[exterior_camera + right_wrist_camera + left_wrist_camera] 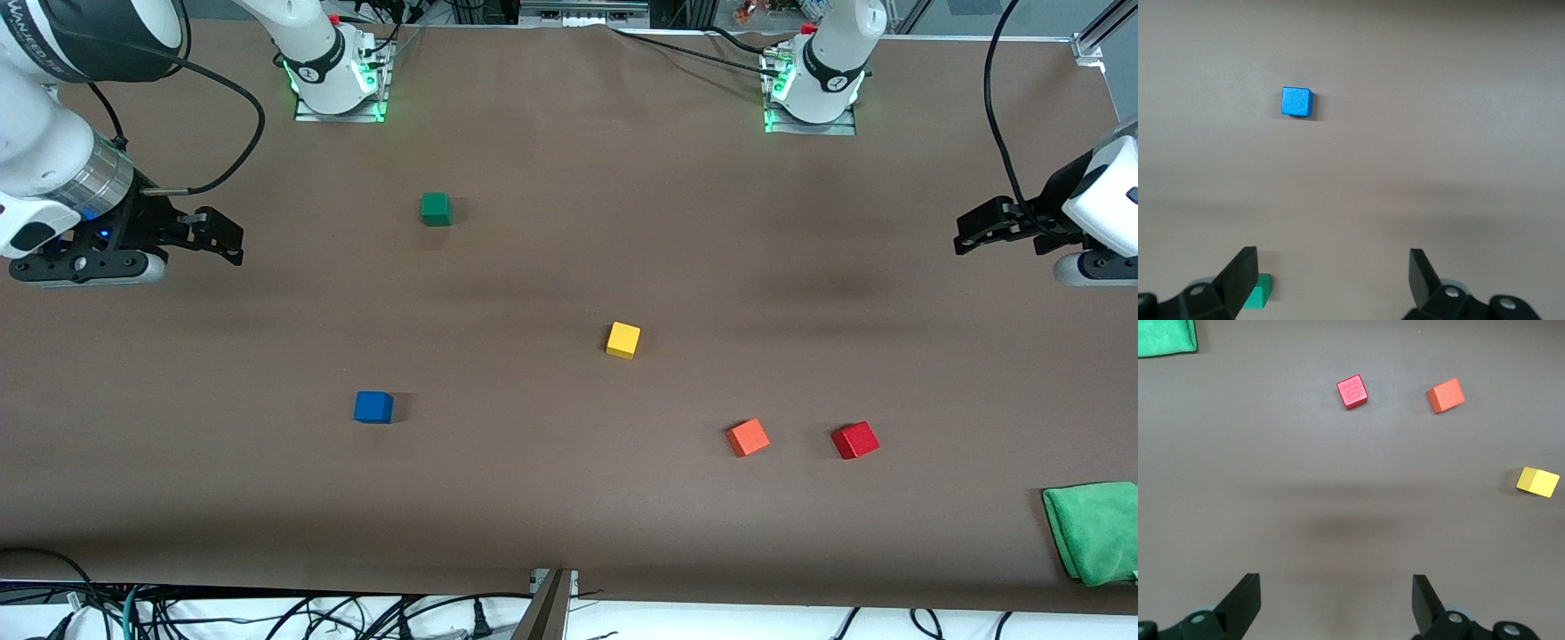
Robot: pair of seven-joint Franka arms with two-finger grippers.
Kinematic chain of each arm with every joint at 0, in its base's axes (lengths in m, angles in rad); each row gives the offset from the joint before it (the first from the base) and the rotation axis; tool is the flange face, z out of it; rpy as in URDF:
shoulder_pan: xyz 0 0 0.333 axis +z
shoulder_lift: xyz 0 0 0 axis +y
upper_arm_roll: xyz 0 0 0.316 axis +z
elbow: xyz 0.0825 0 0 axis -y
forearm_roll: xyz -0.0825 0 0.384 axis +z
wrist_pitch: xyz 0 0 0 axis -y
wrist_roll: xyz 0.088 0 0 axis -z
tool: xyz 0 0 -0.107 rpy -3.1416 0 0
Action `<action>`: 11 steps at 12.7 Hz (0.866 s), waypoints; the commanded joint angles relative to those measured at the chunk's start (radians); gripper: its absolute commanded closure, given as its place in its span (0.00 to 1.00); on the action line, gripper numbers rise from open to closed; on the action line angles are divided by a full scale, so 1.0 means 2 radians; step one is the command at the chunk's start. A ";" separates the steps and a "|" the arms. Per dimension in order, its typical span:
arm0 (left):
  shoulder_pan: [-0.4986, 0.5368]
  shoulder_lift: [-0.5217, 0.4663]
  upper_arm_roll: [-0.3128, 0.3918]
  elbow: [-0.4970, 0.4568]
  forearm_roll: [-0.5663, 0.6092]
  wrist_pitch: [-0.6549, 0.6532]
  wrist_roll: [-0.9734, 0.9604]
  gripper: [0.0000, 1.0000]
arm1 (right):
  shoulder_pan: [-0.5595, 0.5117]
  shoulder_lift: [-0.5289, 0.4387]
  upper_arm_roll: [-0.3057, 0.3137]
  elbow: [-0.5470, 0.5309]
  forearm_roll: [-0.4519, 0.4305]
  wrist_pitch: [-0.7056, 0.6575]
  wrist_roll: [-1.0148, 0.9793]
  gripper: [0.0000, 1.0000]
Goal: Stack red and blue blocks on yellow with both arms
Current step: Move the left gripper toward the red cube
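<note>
The yellow cube sits near the table's middle, also in the left wrist view. The red cube lies nearer the front camera, toward the left arm's end, also in the left wrist view. The blue cube lies toward the right arm's end, also in the right wrist view. My left gripper hangs open and empty in the air at the left arm's end. My right gripper hangs open and empty at the right arm's end. Both arms wait.
An orange cube lies beside the red one, also in the left wrist view. A dark green cube sits nearer the bases, also in the right wrist view. A green cloth lies at the table's corner.
</note>
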 commanded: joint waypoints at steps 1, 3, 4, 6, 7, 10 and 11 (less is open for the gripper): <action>-0.003 0.004 -0.001 0.012 0.016 -0.011 0.000 0.00 | 0.000 0.003 0.003 0.009 -0.003 -0.003 0.008 0.01; -0.002 0.012 -0.001 0.012 0.015 -0.008 0.001 0.00 | 0.000 0.003 0.003 0.009 -0.003 -0.003 0.008 0.00; -0.003 0.024 -0.001 0.012 0.016 -0.005 0.002 0.00 | 0.000 0.003 0.003 0.009 -0.003 -0.003 0.008 0.00; -0.007 0.063 -0.001 0.012 0.013 0.013 -0.001 0.00 | 0.000 0.003 0.003 0.009 -0.003 -0.003 0.008 0.01; -0.009 0.078 -0.002 0.012 0.014 0.037 -0.003 0.00 | 0.000 0.003 0.003 0.009 -0.003 -0.003 0.008 0.00; -0.006 0.126 -0.002 0.007 0.009 0.108 -0.018 0.00 | 0.000 0.003 0.003 0.009 -0.005 -0.003 0.008 0.00; -0.005 0.146 -0.002 0.005 0.009 0.131 -0.035 0.00 | 0.000 0.003 0.003 0.009 -0.004 0.003 0.008 0.00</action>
